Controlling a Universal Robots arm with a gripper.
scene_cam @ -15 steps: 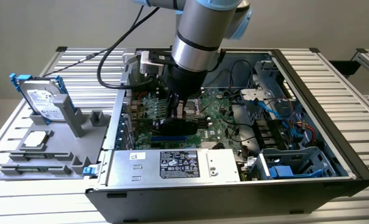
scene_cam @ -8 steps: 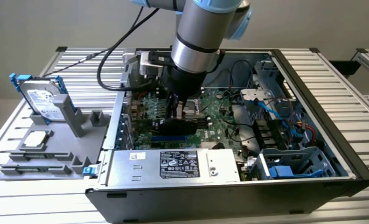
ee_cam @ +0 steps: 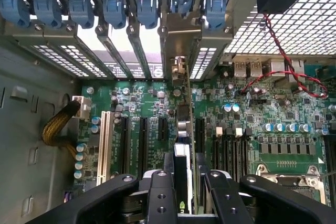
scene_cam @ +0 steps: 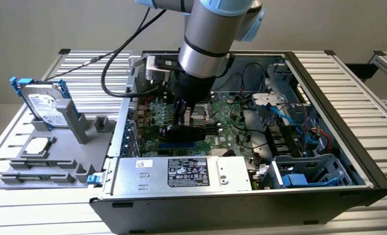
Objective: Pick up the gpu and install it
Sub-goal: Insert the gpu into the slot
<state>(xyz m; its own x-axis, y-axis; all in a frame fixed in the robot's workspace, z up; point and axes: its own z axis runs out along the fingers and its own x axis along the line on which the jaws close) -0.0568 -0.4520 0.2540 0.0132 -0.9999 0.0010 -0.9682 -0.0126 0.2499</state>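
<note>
My gripper (scene_cam: 185, 128) is down inside the open computer case (scene_cam: 337, 112), over the green motherboard (scene_cam: 229, 122). It is shut on the gpu (scene_cam: 194, 132), which looks like a dark card held on edge just above the board. In the wrist view the gpu (ee_cam: 184, 150) runs edge-on between my two black fingers (ee_cam: 160, 195), along an expansion slot. Its silver end bracket (ee_cam: 179, 69) stands at the case's rear slot opening. Whether the card's edge is seated in the slot is hidden.
A silver hard drive with blue rails (scene_cam: 43, 100) stands in a grey fixture (scene_cam: 56, 159) at the exterior view's left. The power supply (scene_cam: 180, 172) and a drive cage (scene_cam: 310, 171) line the case's near side. Blue slot clips (ee_cam: 115, 6) and a red-black cable (ee_cam: 283, 61) lie near the bracket.
</note>
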